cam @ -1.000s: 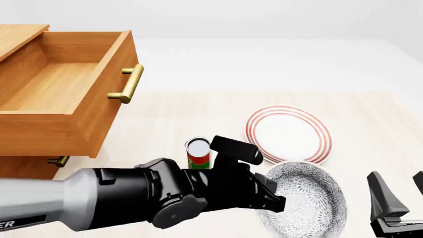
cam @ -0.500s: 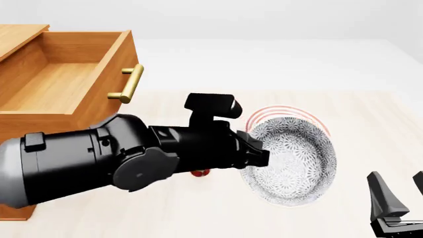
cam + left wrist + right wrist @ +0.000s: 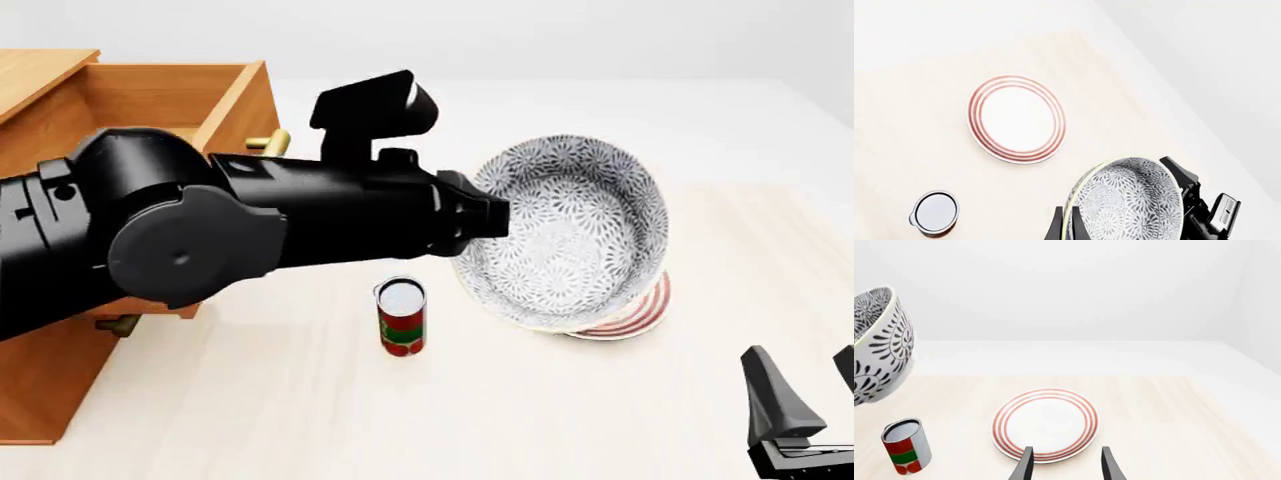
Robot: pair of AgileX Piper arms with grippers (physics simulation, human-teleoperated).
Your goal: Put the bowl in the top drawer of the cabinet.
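Observation:
The speckled blue-grey bowl [image 3: 571, 235] hangs in the air, tipped on its side with its inside facing the front camera. My left gripper [image 3: 483, 215] is shut on the bowl's left rim. In the left wrist view the fingers [image 3: 1056, 229] pinch the rim of the bowl [image 3: 1131, 200]. The top drawer [image 3: 127, 150] of the cabinet [image 3: 47, 385] stands pulled open to the left of the bowl, its brass handle [image 3: 275, 143] partly hidden by my left arm. My right gripper [image 3: 1066, 467] is open and holds nothing, low at the front right [image 3: 807, 395].
A red and green can [image 3: 400, 318] stands on the table below the left arm. The red-ringed white plate [image 3: 1045, 424] lies flat beyond the right gripper, mostly hidden behind the bowl in the front view. The lower drawer's small handle [image 3: 118, 324] peeks out under the arm.
My left arm has lifted the bowl off the table, up and back toward the cabinet, and the bowl has tipped onto its side. The right gripper has not moved.

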